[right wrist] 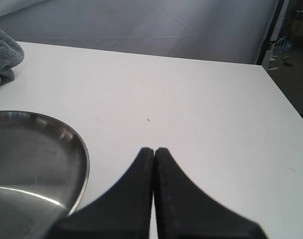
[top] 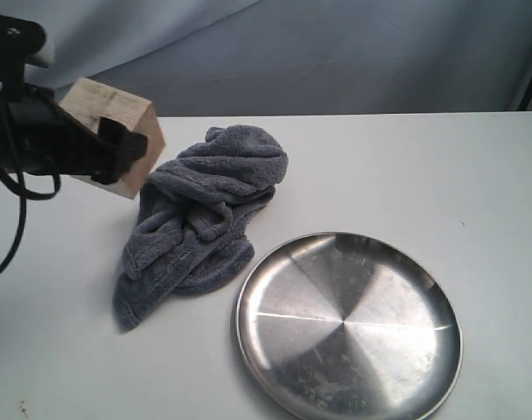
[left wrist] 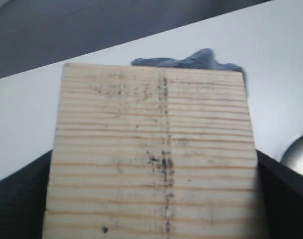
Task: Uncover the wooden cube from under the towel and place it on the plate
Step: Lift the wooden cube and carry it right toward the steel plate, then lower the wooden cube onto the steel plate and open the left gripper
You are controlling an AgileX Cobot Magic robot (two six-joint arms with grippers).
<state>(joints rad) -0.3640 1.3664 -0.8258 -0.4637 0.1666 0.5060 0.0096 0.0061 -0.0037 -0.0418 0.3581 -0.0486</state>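
The pale wooden cube hangs in the air at the left, above the table, with my left gripper shut on it. In the left wrist view the wooden cube fills most of the picture, black fingers at its sides. The dark grey towel lies crumpled on the table just right of the cube. The silver plate sits at the front, right of the towel, with nothing on it. My right gripper is shut on nothing beside the plate; it does not show in the exterior view.
A white table carries everything, with a grey cloth backdrop behind it. The towel edge shows far off in the right wrist view. The table's side edge lies past the right gripper.
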